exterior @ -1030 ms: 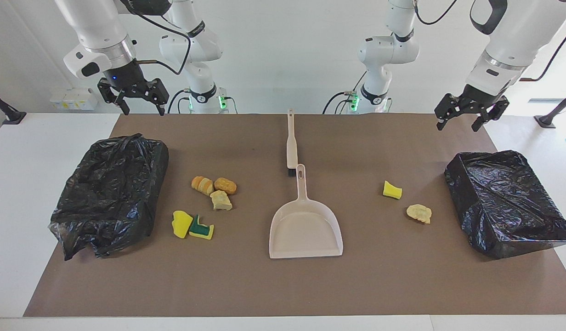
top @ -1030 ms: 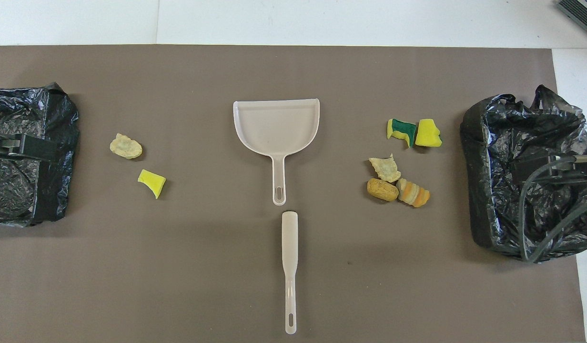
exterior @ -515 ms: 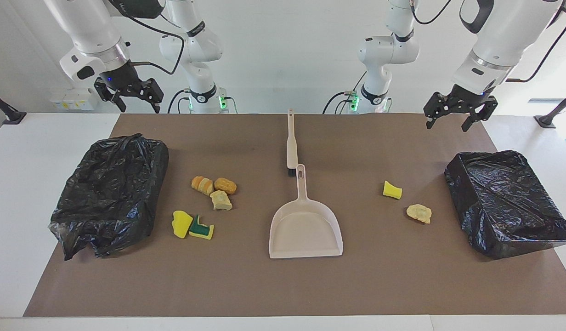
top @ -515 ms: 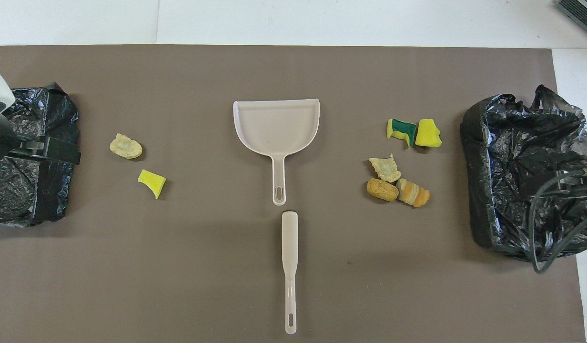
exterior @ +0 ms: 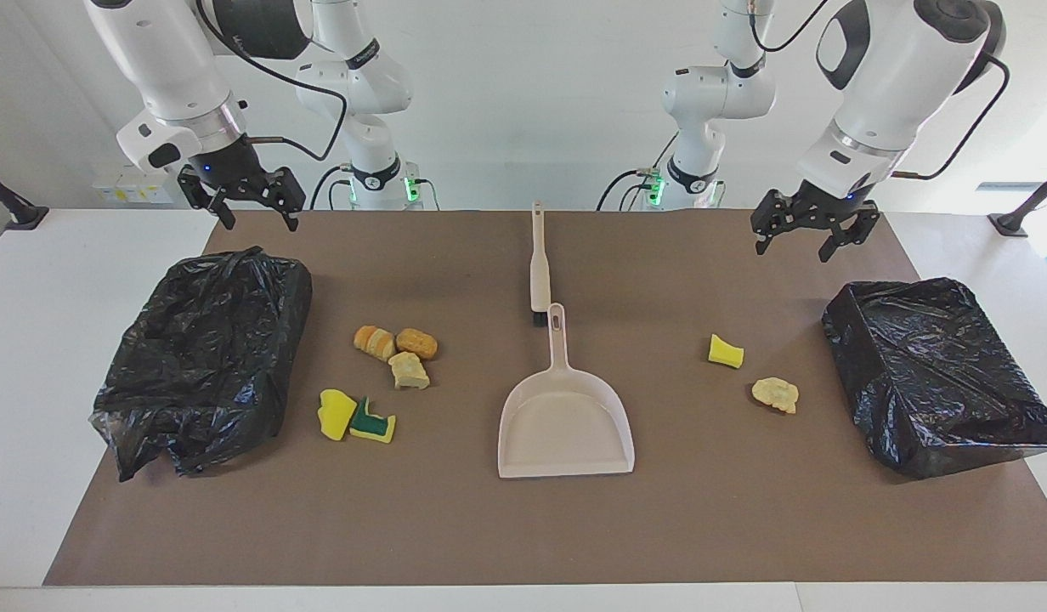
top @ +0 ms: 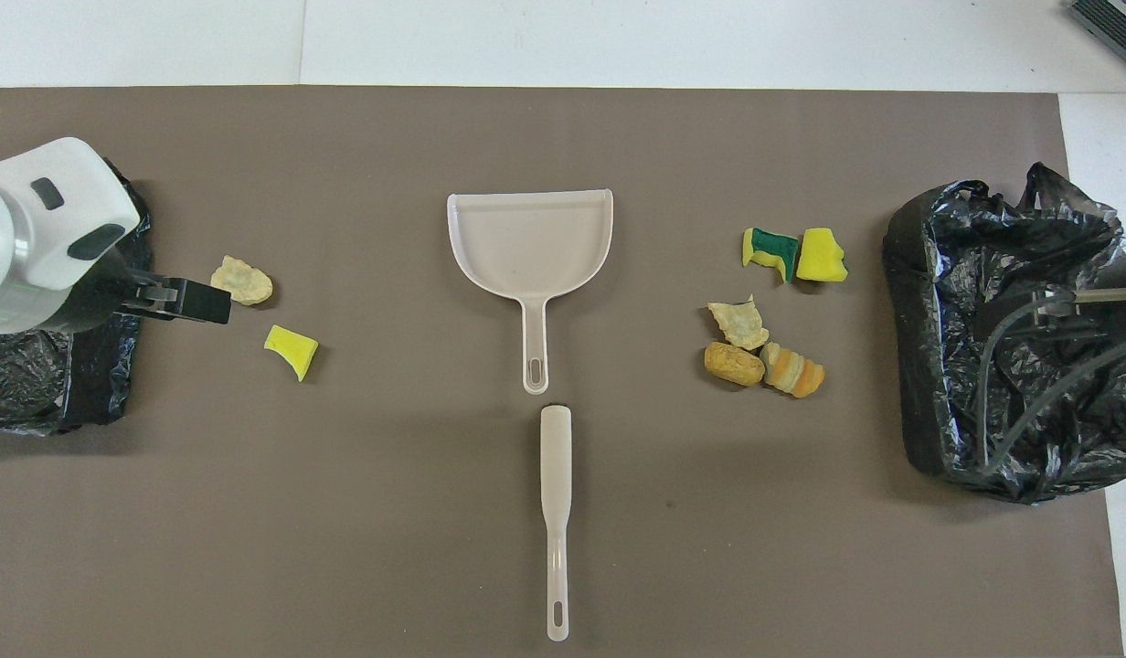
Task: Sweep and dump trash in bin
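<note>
Brown mat (exterior: 455, 527) on a white table (exterior: 56, 357), pale wall.
Left gripper (exterior: 802, 240), fingers wide and empty, has swung inward; right gripper (exterior: 248, 206) likewise wide.

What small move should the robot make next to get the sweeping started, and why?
Probably lower the left gripper toward the brush, since nothing is held: both sets of jaws stand open in the air, the right gripper by its bin, and the dustpan lies empty among scattered scraps.

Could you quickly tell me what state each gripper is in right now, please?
Left gripper: open, holding nothing, up over the brown mat.
Right gripper: open, holding nothing, up by the crumpled black bag-lined bin.
</note>
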